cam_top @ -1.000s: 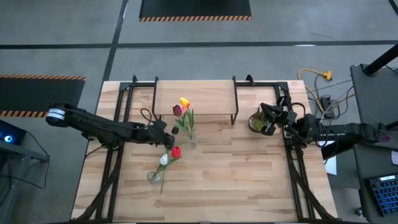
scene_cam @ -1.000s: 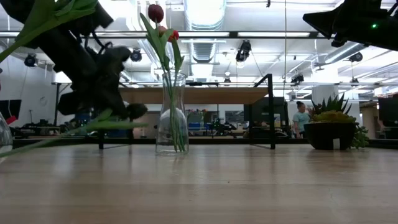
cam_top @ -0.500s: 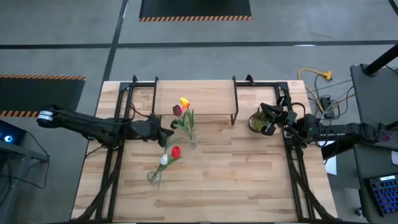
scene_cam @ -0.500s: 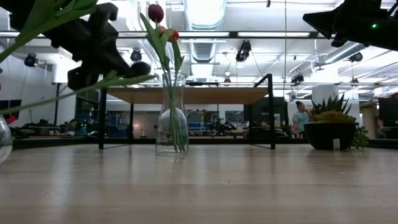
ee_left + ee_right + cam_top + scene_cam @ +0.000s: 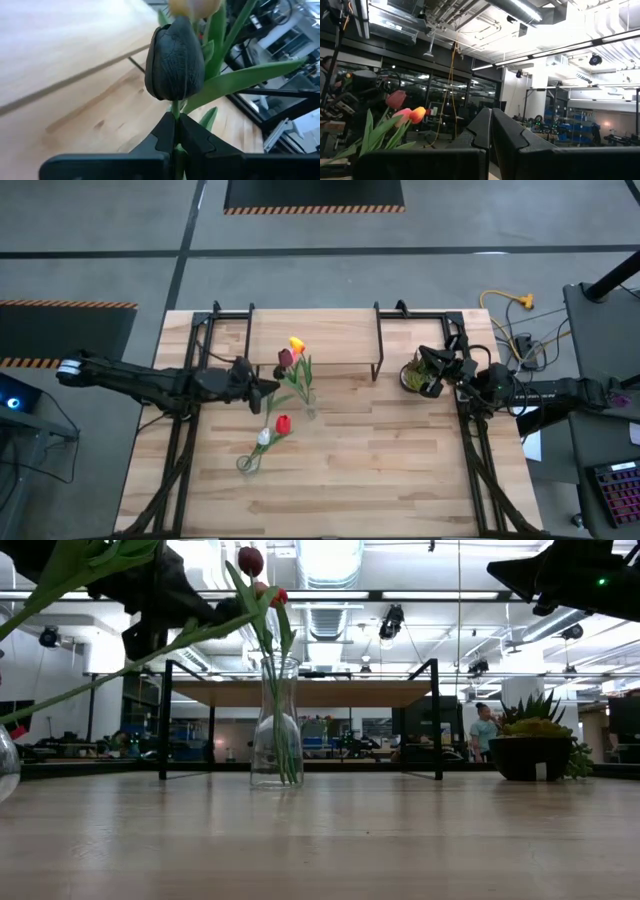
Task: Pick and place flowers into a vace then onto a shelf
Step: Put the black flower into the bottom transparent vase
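Broadly, the wooden table (image 5: 400,470) fills the lower middle of the high view. The left arm reaches in from the left edge and the right arm waits at the right edge. The shelf (image 5: 330,335) stands along the table's upper edge, at the centre.

The vase (image 5: 277,730) is clear glass and stands upright on the table, just below the shelf's left half in the high view. It holds an orange-yellow tulip (image 5: 296,345) and a dark maroon tulip (image 5: 285,357), whose heads overlap the shelf board. A second glass vessel (image 5: 246,464) sits lower left of the vase. A red tulip (image 5: 282,423) and a white tulip (image 5: 263,436) lean out of it toward the upper right.

The left gripper (image 5: 265,387) hangs just left of the vase, above the tabletop. Its fingers are pressed together, pinching a green stem (image 5: 100,678). In the low view that stem slants from the left edge up toward the vase's mouth. In the left wrist view a dark head sits right above the fingertips, and it belongs to the pinched stem.

The right gripper (image 5: 428,380) sits beside the potted plant (image 5: 413,373) at centre right, its fingers closed against each other with nothing between them.
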`<act>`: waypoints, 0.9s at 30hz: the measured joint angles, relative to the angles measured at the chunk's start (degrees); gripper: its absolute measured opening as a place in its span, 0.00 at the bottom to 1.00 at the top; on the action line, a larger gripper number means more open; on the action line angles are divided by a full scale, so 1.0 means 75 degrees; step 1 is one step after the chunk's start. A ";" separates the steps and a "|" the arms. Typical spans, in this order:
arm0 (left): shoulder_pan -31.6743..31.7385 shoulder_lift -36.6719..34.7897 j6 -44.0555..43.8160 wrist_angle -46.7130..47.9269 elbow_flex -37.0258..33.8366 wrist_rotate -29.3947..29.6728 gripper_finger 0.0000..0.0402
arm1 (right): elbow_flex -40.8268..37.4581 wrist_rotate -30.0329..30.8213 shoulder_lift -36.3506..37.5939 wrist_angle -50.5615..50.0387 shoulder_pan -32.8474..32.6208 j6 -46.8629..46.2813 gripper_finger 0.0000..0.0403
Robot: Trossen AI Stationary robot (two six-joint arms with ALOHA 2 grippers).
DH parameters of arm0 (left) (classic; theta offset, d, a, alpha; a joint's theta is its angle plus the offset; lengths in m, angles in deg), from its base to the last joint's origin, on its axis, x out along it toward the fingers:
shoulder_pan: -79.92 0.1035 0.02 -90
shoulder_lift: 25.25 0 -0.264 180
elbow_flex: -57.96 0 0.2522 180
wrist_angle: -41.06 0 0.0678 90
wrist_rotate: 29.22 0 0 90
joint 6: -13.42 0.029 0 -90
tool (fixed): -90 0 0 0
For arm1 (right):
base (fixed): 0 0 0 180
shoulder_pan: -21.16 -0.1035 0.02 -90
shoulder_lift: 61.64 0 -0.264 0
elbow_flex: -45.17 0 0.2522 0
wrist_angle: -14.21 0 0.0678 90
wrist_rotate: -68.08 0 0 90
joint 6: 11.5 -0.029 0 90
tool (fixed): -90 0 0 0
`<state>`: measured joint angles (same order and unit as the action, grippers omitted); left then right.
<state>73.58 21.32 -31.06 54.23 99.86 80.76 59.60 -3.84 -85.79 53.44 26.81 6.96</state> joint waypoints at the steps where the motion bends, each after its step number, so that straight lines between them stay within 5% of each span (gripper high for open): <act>1: 0.0000 -0.0003 0.0063 -0.0060 0.0000 0.0001 0.00 | 0.0000 0.0000 -0.0001 0.0001 0.0000 0.0001 0.02; 18: 0.0000 -0.0643 0.0490 -0.0376 0.0002 0.0191 0.00 | 0.0000 0.0000 -0.0001 0.0003 0.0001 0.0000 0.02; 27: -0.0003 -0.0811 0.0474 -0.0461 0.0000 -0.0344 0.00 | 0.0000 0.0000 -0.0002 0.0003 0.0002 -0.0003 0.02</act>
<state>73.55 15.23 -27.51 50.77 99.86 78.18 59.60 -3.84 -85.80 53.46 26.83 6.94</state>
